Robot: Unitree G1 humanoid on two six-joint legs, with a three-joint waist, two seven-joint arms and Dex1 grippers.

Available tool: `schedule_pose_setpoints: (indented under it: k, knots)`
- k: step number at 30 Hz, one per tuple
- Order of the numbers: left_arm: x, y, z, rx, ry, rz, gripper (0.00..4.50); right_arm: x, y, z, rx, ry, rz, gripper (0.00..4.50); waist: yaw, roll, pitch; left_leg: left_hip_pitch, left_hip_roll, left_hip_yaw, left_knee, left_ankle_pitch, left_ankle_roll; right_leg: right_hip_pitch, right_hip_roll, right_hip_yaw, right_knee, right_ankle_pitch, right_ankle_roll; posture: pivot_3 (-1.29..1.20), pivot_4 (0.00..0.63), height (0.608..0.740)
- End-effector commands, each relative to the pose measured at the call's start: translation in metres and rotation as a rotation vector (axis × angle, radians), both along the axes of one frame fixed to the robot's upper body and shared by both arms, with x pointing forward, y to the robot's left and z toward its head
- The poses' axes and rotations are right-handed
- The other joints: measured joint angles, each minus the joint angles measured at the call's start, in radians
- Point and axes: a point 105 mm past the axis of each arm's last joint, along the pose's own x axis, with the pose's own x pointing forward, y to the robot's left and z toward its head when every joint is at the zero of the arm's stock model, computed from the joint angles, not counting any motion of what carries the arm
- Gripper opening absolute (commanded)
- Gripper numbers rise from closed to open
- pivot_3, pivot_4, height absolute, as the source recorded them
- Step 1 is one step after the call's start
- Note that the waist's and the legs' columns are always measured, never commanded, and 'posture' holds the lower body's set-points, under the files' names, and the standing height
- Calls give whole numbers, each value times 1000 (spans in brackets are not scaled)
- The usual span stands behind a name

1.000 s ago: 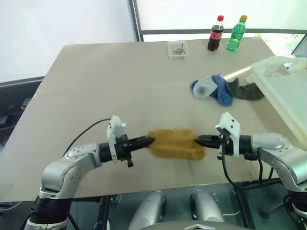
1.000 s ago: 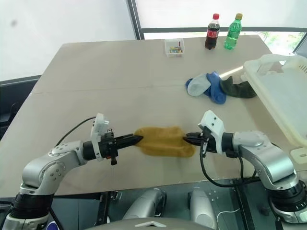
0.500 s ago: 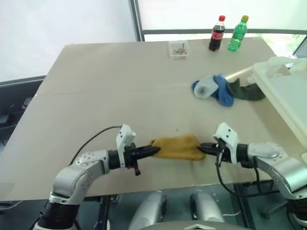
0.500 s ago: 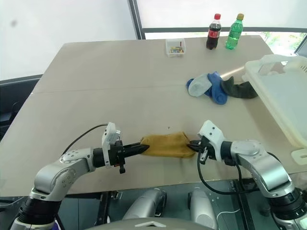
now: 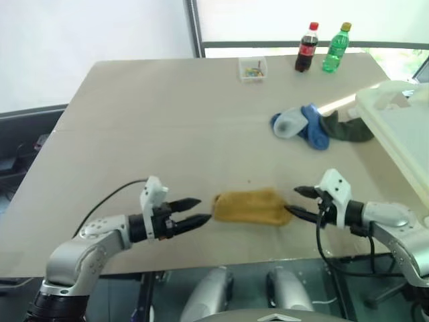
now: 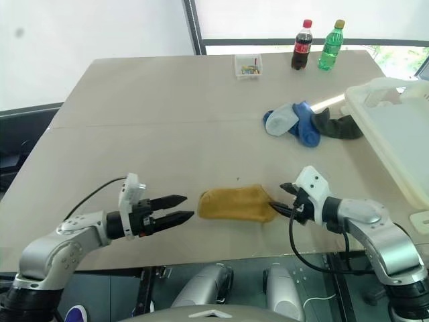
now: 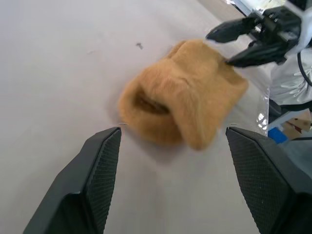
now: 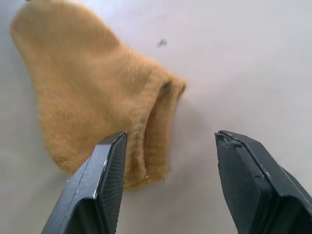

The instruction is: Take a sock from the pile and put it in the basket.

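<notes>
Both jaws stand open: your left gripper (image 5: 194,213) and right gripper (image 5: 299,203) flank the mustard sock (image 5: 251,206), lying loose on the tabletop (image 5: 167,121), well apart from the basket (image 5: 402,127). Soft, light, floppy; pinch its folded cuff edge.

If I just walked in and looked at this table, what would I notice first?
Probably the mustard yellow sock lying alone near the front edge of the table, with the left gripper and the right gripper open at either end of it. Next, the pile of blue, white and dark socks farther back on the right, beside the big white basket.
</notes>
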Motion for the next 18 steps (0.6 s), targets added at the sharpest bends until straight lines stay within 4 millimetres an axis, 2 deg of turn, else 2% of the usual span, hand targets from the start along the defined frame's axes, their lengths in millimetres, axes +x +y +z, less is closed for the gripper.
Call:
schedule_pose_setpoints:
  k: [1, 7, 12, 15, 18]
  knots:
    - [8, 0, 20, -3, -95, -13, 3664, -3, 5, 23, 54, -105, 25, 2942, 2, 0, 0, 0, 0, 0, 0, 0, 0, 1, 0, 0, 0, 0, 0, 0, 150, 740]
    - [34, -21, 13, 100, -178, -14, 3664, 2, 15, 22, 9, -170, 50, 2942, -1, 0, 0, 0, 0, 0, 0, 1, -1, 2, 0, -1, 0, 0, 0, 0, 150, 740]
    - [43, -33, 2, 128, -204, -15, 3664, 7, 35, 4, -14, -153, 92, 2942, -8, 0, 0, 0, 0, 0, -1, 3, -4, 0, 1, 0, 0, 0, 0, 0, 150, 740]
    - [41, -30, 6, 104, -210, -18, 3664, 8, 39, 0, -23, -158, 103, 2942, -3, -1, 0, 0, 0, 0, -1, 3, -4, 1, 0, 0, 0, 0, 0, 0, 150, 740]
    - [35, -18, 9, 102, -200, -31, 3664, 9, 42, 0, -18, -162, 106, 2942, -4, -1, 0, 0, 0, 0, 0, 2, -4, 1, 0, 0, -1, 0, 0, 0, 150, 740]
